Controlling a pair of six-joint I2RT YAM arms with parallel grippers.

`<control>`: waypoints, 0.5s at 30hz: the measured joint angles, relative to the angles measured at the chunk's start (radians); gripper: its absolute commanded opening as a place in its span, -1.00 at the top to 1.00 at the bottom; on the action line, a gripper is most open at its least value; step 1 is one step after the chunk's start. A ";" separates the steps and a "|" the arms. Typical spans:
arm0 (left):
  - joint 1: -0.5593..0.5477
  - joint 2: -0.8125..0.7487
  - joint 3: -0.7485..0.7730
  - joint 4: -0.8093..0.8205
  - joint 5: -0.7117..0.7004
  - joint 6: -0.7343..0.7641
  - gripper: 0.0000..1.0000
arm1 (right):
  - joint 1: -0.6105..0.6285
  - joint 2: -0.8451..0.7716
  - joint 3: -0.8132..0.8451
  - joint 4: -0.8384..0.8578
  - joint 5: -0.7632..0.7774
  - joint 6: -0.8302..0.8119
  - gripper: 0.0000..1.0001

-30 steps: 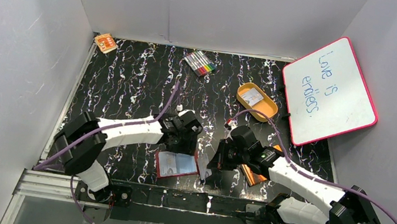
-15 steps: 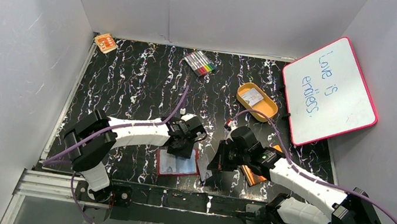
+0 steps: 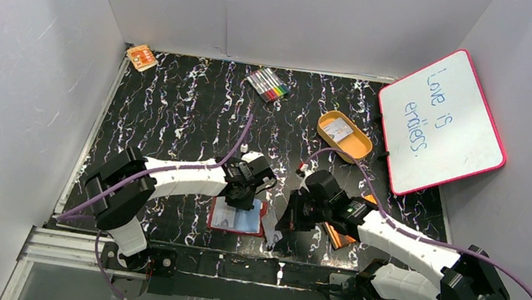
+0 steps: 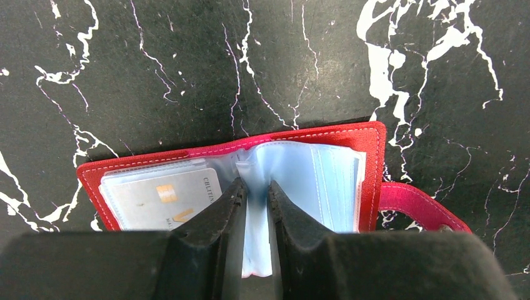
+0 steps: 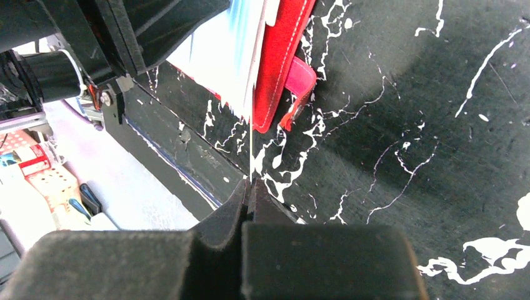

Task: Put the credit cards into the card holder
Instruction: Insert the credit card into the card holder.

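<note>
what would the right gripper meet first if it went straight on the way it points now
Probably the open card holder: the credit card pinched edge-on in the right gripper aims at its pale plastic sleeves, though depth is unclear.

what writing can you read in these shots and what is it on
"Love is endless." in blue handwriting on the whiteboard; last word unsure.
"CHILTI" on the credit card in the card holder; rest hidden by the left pincer.
Orange packet, white item in the orange tray: too small to read.
</note>
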 measured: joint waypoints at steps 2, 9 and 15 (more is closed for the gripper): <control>0.000 -0.002 -0.003 0.003 -0.001 -0.002 0.70 | 0.000 0.000 0.000 0.013 -0.001 0.003 1.00; 0.000 -0.005 -0.008 0.008 -0.002 -0.004 0.71 | 0.001 -0.005 0.000 0.072 -0.004 0.030 1.00; 0.000 -0.005 -0.008 0.008 -0.002 -0.007 0.72 | 0.001 -0.006 0.000 0.102 -0.023 0.033 1.00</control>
